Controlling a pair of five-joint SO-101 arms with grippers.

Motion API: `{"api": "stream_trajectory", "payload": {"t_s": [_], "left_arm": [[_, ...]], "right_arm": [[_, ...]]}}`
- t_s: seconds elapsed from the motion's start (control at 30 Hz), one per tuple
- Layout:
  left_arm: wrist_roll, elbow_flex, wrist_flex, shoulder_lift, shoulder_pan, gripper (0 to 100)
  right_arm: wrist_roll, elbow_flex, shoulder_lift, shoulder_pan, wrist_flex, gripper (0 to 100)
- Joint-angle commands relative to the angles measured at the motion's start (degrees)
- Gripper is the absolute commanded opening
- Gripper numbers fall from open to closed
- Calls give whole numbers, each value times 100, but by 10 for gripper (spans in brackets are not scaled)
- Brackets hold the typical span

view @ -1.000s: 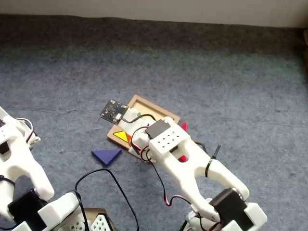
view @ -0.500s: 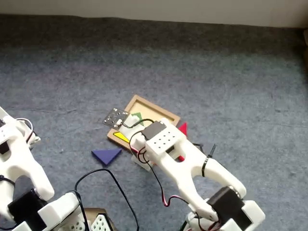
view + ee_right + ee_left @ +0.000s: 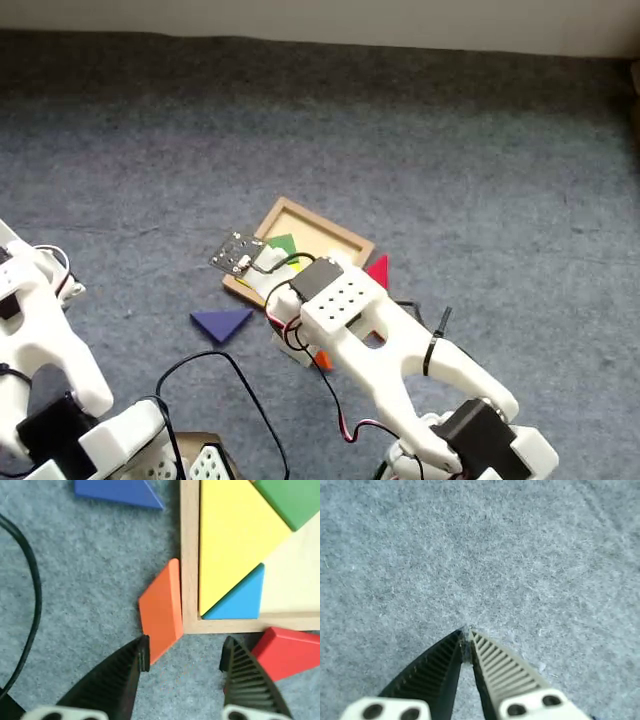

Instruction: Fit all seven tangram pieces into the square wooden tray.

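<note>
Hanging wide open, the right tool [image 3: 185,652] faces the orange parallelogram [image 3: 161,615], which lies just outside the wooden tray [image 3: 190,555], long side flush against its rim beside one corner.

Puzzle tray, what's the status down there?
Left gripper shut, over bare carpet. Right gripper open by tray corner. Yellow, green, light-blue pieces in tray; orange piece outside against the rim.

The tray [image 3: 189,555] was pale wood. There were a yellow triangle [image 3: 230,535], a light-blue triangle [image 3: 240,602], a dark-blue triangle [image 3: 117,490], an orange parallelogram [image 3: 161,612], a green piece [image 3: 292,500] and a red piece [image 3: 287,650]. The carpet [image 3: 470,555] was flecked grey-blue, the arms [image 3: 400,345] white.
</note>
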Motion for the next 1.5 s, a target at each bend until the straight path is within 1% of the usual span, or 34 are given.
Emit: {"api": "stream_trajectory", "payload": {"t_s": [0.0,0.1,0.27,0.4,0.5,0.67,0.83,0.97,1.17,1.33,1.47], "left_arm": [[-35,-224,0,-198,207,11],[-35,-224,0,-198,207,11],[-35,-224,0,-198,207,11],[-35,-224,0,-198,207,11],[-35,-224,0,-198,207,11],[-35,-215,0,-198,207,11],[-35,-215,0,-198,207,11],[-35,-215,0,-198,207,11],[-35,-215,0,-198,207,11],[-35,-215,0,-198,215,11],[-35,-215,0,-198,215,11]], "right_arm": [[-132,-321,-295,110,57,241],[-141,-321,-295,418,-242,230],[-149,-295,-233,1103,-1182,182],[-114,-259,-215,1262,-1666,176],[-105,-259,-215,1262,-1666,150],[-97,-251,-215,1270,-1604,29],[-97,-251,-180,1235,-1429,27],[-97,-365,488,1235,-1103,27],[-97,-1446,1578,1262,-505,23],[-97,-1833,2088,1288,-505,23],[-97,-2123,2404,1499,-593,23]]}}
